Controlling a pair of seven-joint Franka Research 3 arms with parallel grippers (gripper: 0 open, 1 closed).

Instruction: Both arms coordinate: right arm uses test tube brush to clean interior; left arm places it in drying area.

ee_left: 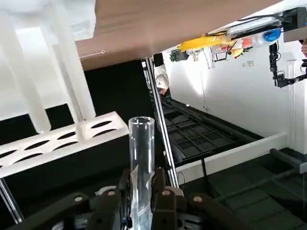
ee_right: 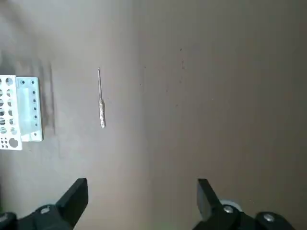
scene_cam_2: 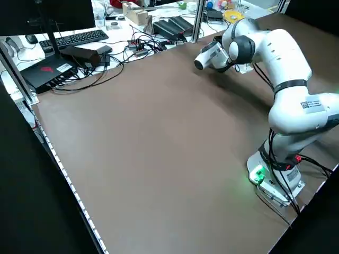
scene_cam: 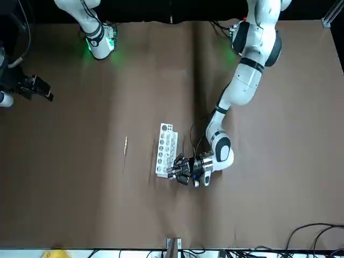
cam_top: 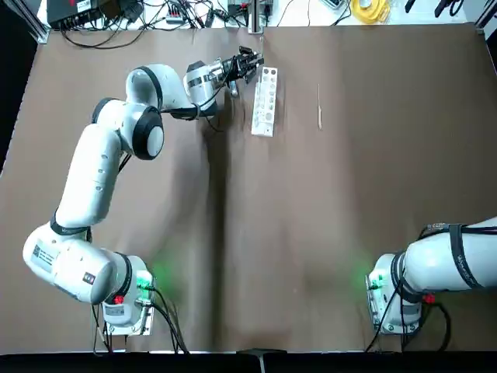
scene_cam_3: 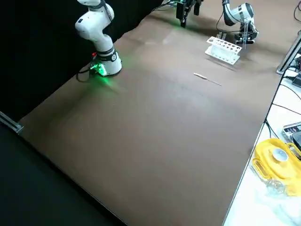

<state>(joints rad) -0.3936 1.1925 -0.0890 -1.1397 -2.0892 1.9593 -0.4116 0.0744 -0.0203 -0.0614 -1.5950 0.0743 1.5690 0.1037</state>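
Holding a Glass Tube Next to the White Rack

Reaching far across the brown table [cam_top: 349,233], the left arm [cam_top: 97,167] is stretching out to the far side. It is bending low so its claw, the left gripper [cam_top: 247,64], is sitting just beside the far end of the drying area [cam_top: 265,101]. That is likely because the tube has to go into one of the rack's round holes. The wrist view shows the claw clenched on a clear glass test tube [ee_left: 141,163], gripping its lower part so the open mouth is pointing out past the fingers, near the rack. The tube is not in a hole yet, as far as can be seen.

The right arm [cam_top: 446,264] is staying back at its base on the near right side. Its claw, the right gripper [ee_right: 141,203], is hanging high over the table with its fingers spread wide and nothing between them. It seems to be waiting.

The test tube brush [cam_top: 319,107] is lying flat on the table, to the right of the rack and apart from it. No claw is touching it, so I judge the cleaning part is either over or not begun; I cannot tell which.

The table is covered in plain brown. Past its far edge, black cables [cam_top: 140,15] and a yellow thing [cam_top: 371,9] are lying on a white bench.
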